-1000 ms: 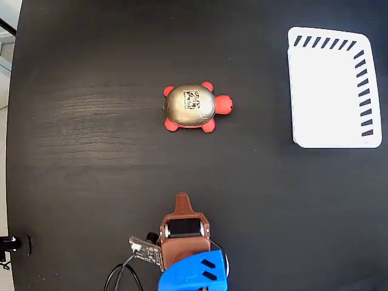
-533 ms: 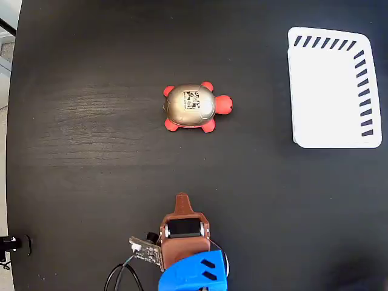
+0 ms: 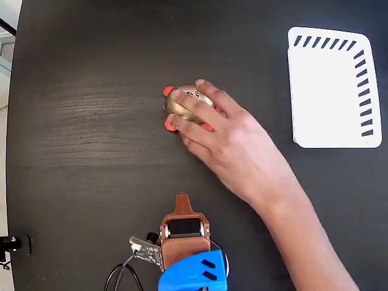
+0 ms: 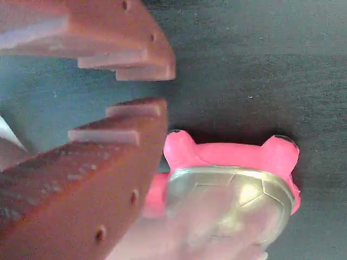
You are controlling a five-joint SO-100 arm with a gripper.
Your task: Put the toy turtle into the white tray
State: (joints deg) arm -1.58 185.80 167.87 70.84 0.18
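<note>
Nothing's done yet. A person's hand [image 3: 233,142] is reaching in from 5 o'clock, fingers spread over the toy turtle [image 3: 182,106] mid-table. The gripper [image 4: 157,89] is sitting slightly open, empty, at 6 o'clock. The white tray [image 3: 330,91] is waiting at 2 o'clock.

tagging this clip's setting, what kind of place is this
Probably a tabletop robot-learning setup indoors: a black wood-grain table bearing only a gold-shelled, red-footed toy turtle and a flat white slotted plastic tray, a brown-and-blue robot arm, and a person's hand on the turtle.
</note>
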